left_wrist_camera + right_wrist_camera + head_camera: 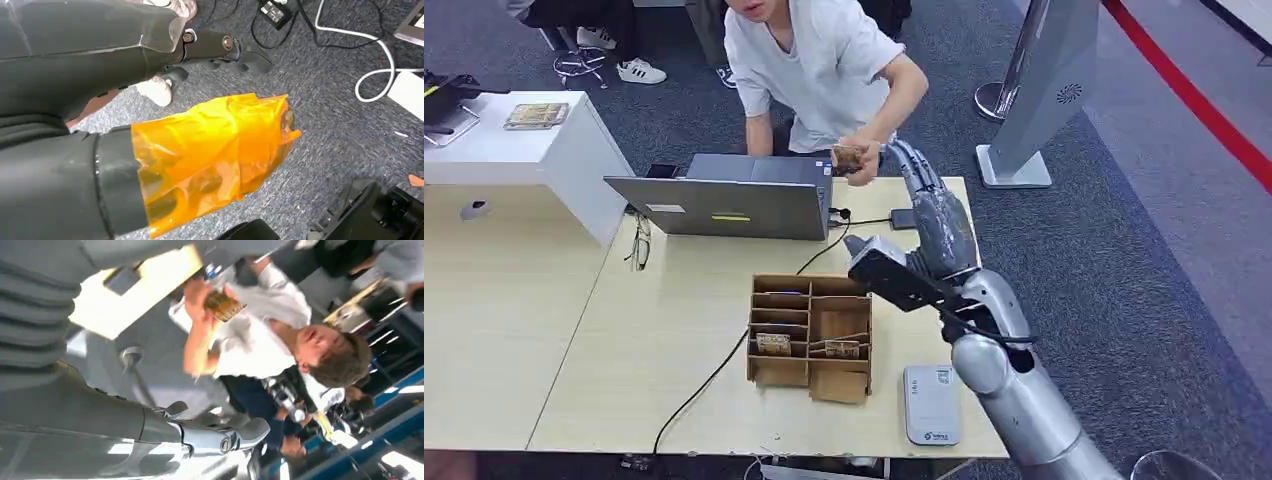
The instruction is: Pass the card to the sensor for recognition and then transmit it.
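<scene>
A person behind the table pinches the brown card (pixel 848 159) in one hand, above the laptop's right corner. My right hand (pixel 904 156) is stretched out just right of the card, with nothing in it. In the right wrist view the card (pixel 223 305) sits in the person's fingers, well apart from my own fingers (pixel 235 436), which lie extended. The white sensor (pixel 931 403) lies flat near the table's front edge, below my right forearm. My left hand (pixel 220 47) hangs over the carpet and holds nothing.
A cardboard organiser (pixel 810 338) with cards in its slots stands mid-table, left of my right arm. A grey laptop (pixel 724 200) sits behind it, glasses (pixel 640 245) to its left. A black cable (pixel 709 380) crosses the table (pixel 624 390). A white cabinet (pixel 524 150) stands at the far left.
</scene>
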### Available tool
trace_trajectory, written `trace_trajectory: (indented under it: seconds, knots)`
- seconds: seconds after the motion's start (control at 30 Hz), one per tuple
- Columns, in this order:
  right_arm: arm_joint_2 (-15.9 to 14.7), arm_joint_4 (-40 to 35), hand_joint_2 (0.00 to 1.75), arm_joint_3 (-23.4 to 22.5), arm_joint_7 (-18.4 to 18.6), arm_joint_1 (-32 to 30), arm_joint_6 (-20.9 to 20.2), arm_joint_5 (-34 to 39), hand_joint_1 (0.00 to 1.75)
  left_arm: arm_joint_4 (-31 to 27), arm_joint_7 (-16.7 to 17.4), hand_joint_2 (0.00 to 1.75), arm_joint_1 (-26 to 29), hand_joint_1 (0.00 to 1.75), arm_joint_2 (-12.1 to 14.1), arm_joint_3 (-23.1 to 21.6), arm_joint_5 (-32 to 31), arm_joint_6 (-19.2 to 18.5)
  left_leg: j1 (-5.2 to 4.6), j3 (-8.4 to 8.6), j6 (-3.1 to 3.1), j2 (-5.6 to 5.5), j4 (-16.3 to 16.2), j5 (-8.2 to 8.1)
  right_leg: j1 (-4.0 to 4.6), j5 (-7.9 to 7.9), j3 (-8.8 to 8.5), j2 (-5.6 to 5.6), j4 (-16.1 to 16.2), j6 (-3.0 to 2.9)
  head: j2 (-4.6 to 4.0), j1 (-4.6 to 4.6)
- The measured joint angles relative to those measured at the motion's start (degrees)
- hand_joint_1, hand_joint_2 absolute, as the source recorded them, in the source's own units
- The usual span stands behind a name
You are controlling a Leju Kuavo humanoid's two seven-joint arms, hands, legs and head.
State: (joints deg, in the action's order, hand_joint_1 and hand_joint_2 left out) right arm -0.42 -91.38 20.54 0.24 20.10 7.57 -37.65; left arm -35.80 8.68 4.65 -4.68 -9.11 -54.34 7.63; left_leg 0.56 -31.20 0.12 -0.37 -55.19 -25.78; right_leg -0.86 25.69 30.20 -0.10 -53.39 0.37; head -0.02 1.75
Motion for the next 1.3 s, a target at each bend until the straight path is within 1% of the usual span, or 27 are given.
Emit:
trace_trajectory:
  seconds: [0.07, 0.1, 0.13, 0.2, 0.3, 0.37, 0.43, 0.6, 0.73, 0.87, 1.03, 1.07, 1.1, 1.17, 1.23, 1.3]
  knots:
    - [-0.1, -0.4, 0.00, -1.1, -1.3, 0.0, -1.3, 4.9, 0.00, 0.2, -0.3, 0.00, -0.1, 0.00, 0.0, 0.0, 0.3, 0.0, 0.00, 0.00, 0.00, 0.00, 0.0, 0.00, 0.00, 0.00, 0.00, 0.00, 0.0, 0.00, 0.00, -0.02]
    - [-0.2, -0.6, 0.00, -1.7, -2.1, 0.1, -2.5, 8.4, 0.00, 0.4, -0.4, 0.00, -0.3, 0.00, 0.0, 0.0, 0.3, 0.0, 0.00, 0.00, 0.00, 0.00, 0.0, 0.00, 0.00, -0.01, 0.00, 0.00, 0.0, 0.00, 0.00, -0.02]
    - [-0.2, -0.7, 0.00, -2.4, -2.9, 0.3, -3.6, 12.6, 0.00, 0.7, -0.7, 0.00, -0.5, 0.00, 0.0, 0.0, 0.5, 0.0, 0.00, 0.00, 0.00, 0.00, 0.0, 0.00, 0.00, -0.02, 0.00, 0.00, 0.0, 0.01, 0.00, 0.00]
    - [-0.3, -0.7, 0.00, -4.3, -4.7, 1.1, -5.9, 23.3, 0.00, 1.6, -1.6, 0.00, -1.3, 0.00, 0.1, -0.3, 1.0, 0.0, 0.00, 0.00, 0.00, 0.00, 0.0, 0.01, 0.00, -0.03, 0.00, -0.01, 0.0, 0.01, 0.00, -0.02]
    - [-0.5, -0.7, 0.00, -7.4, -6.0, 3.0, -7.9, 33.8, 0.00, 3.3, -2.6, 0.00, -2.6, 0.00, 0.3, -0.7, 1.7, 0.2, 0.00, -0.01, 0.03, 0.00, 0.0, 0.03, 0.00, -0.05, -0.01, -0.01, 0.0, 0.03, 0.00, 0.00]
    - [-0.8, -0.6, 0.00, -9.1, -6.3, 4.6, -8.5, 38.8, 0.00, 4.5, -3.3, 0.00, -3.5, 0.00, 0.4, -1.2, 2.2, 0.5, -0.01, -0.01, 0.03, 0.00, 0.0, 0.03, -0.01, -0.09, 0.00, 0.00, 0.0, 0.03, 0.00, -0.02]
    - [-1.2, -0.3, 0.00, -10.5, -6.3, 6.4, -8.9, 42.2, 0.00, 5.5, -3.7, 0.00, -4.2, 0.00, 0.5, -1.7, 2.6, 0.7, -0.01, 0.00, 0.03, 0.00, -0.1, 0.04, -0.01, -0.10, 0.00, 0.01, 0.0, 0.05, 0.00, 0.00]
    - [-1.7, 0.8, 0.00, -12.8, -5.5, 9.4, -10.1, 49.4, 0.00, 7.2, -4.2, 0.00, -5.5, 0.00, 0.6, -2.6, 3.5, 1.0, -0.01, -0.01, 0.03, 0.00, -0.1, 0.04, -0.01, -0.10, 0.00, 0.01, 0.0, 0.05, 0.00, -0.02]
    - [-1.7, 2.8, 0.00, -14.3, -3.9, 11.5, -11.7, 58.7, 0.00, 8.2, -4.7, 0.00, -6.3, 0.00, 0.6, -3.3, 4.5, 1.4, -0.01, -0.01, 0.03, 0.00, -0.1, 0.03, -0.01, -0.10, 0.00, 0.02, 0.0, 0.05, 0.00, -0.02]
    - [-1.6, 4.5, 0.00, -15.1, -2.2, 13.1, -12.4, 68.2, 0.00, 9.2, -5.2, 0.00, -7.1, 0.00, 0.7, -4.4, 5.7, 1.6, 0.00, -0.02, 0.03, -0.01, -0.1, 0.04, -0.01, -0.10, -0.01, -0.01, 0.0, 0.05, 0.00, 0.00]
    - [-1.3, 5.9, 0.00, -15.9, -1.1, 14.2, -12.4, 73.0, 0.00, 9.8, -5.2, 0.00, -7.6, 0.00, 0.9, -5.2, 6.5, 1.6, -0.01, -0.03, 0.03, -0.01, -0.1, 0.04, -0.01, -0.10, 0.00, 0.00, 0.0, 0.05, 0.00, 0.00]
    - [-1.0, 6.1, 0.00, -16.1, -0.2, 14.4, -12.5, 75.3, 0.00, 10.1, -5.2, 0.00, -7.9, 0.00, 0.9, -5.5, 6.9, 1.6, -0.01, -0.04, 0.03, -0.01, -0.1, 0.04, -0.01, -0.10, 0.00, -0.01, 0.0, 0.05, 0.00, -0.02]
    - [-0.7, 6.5, 0.00, -16.3, 1.0, 14.6, -12.6, 79.4, 0.00, 10.4, -5.2, 0.00, -8.1, 0.00, 1.0, -5.9, 7.4, 1.6, 0.00, -0.03, 0.03, -0.01, -0.1, 0.04, -0.01, -0.10, 0.00, 0.00, 0.0, 0.05, 0.00, -0.02]
    - [-0.3, 6.9, 0.00, -16.5, 2.1, 14.7, -12.6, 85.3, 0.00, 10.5, -5.2, 0.00, -8.2, 0.00, 1.0, -6.5, 8.4, 2.0, 0.00, -0.03, 0.03, -0.01, -0.1, 0.04, -0.01, -0.10, 0.00, 0.00, 0.0, 0.05, 0.00, -0.02]
    - [0.0, 7.3, 0.00, -16.6, 2.7, 14.7, -12.7, 88.3, 0.00, 10.6, -5.2, 0.00, -8.3, 0.00, 1.0, -7.1, 8.9, 2.7, 0.00, -0.03, 0.03, -0.01, -0.1, 0.04, -0.01, -0.10, 0.01, 0.01, 0.0, 0.05, 0.00, -0.02]
    - [0.2, 7.6, 0.00, -16.8, 3.2, 14.7, -12.9, 89.6, 0.00, 10.6, -5.2, 0.00, -8.3, 0.00, 0.9, -7.5, 9.1, 2.9, 0.00, -0.04, 0.03, -0.02, -0.1, 0.04, -0.01, -0.10, 0.01, -0.01, 0.0, 0.05, 0.00, -0.02]
